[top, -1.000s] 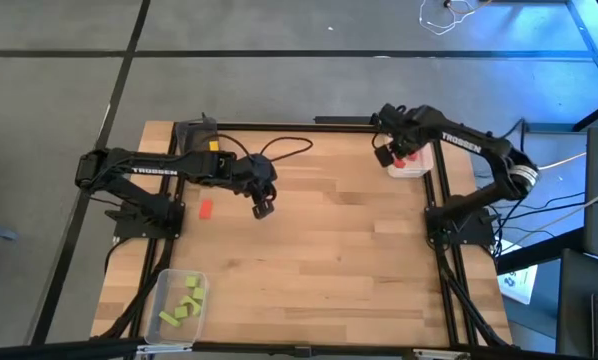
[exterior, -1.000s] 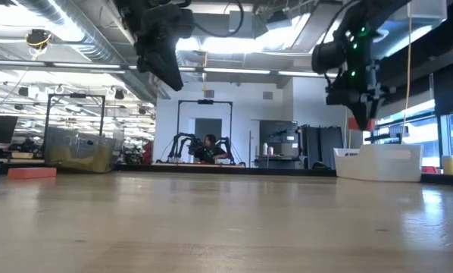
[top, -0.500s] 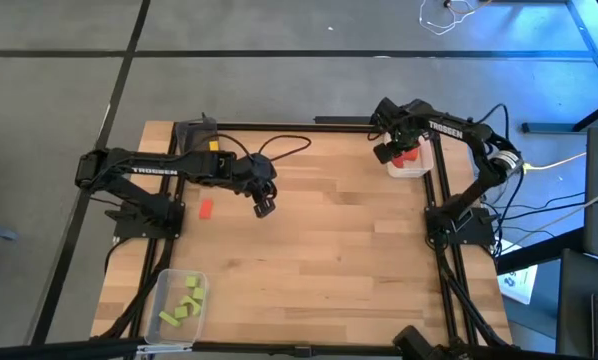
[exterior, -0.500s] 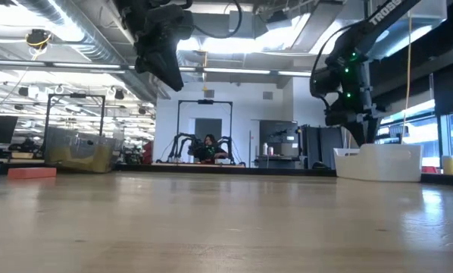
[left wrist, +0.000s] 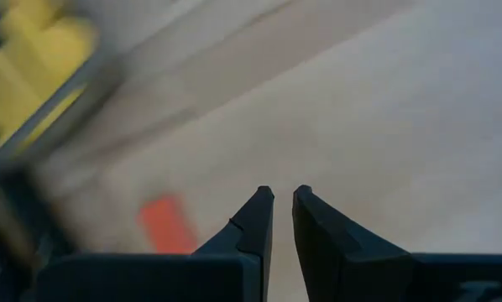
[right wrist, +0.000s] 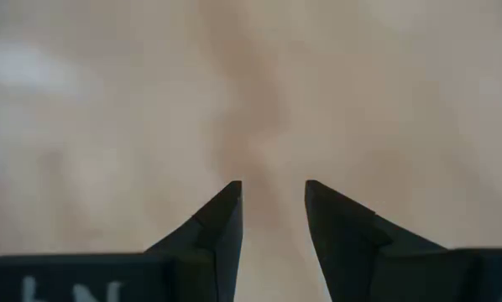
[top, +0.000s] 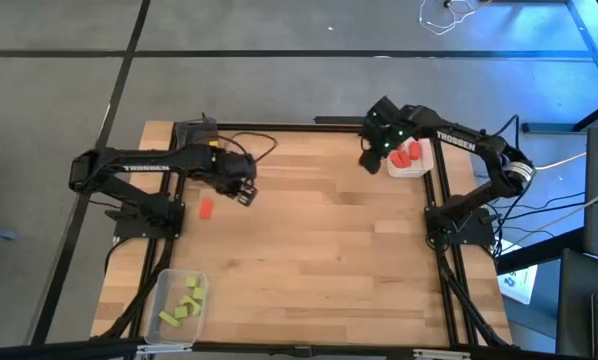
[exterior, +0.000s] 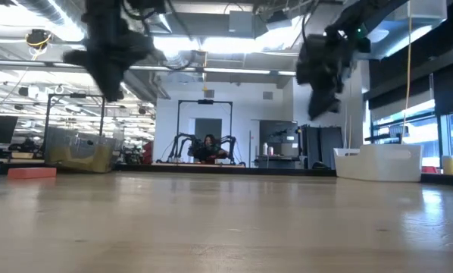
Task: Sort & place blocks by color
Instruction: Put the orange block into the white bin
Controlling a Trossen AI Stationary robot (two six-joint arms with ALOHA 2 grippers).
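Red block (top: 206, 208) lies unmoved — left pincer (top: 245, 195) nearly closed, empty, swung nearer, right pincer (top: 367, 160) parted

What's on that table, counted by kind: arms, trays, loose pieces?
Robot arms: 2, left arm, right arm
Trays: 3, clear tray, white tray, dark grey tray
Loose block on bare wood: 1, red block
Total: 6

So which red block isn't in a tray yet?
The lone red block lying on the bare wooden table, near the left hand. The other red blocks already sit in the white tray at the table's far right.
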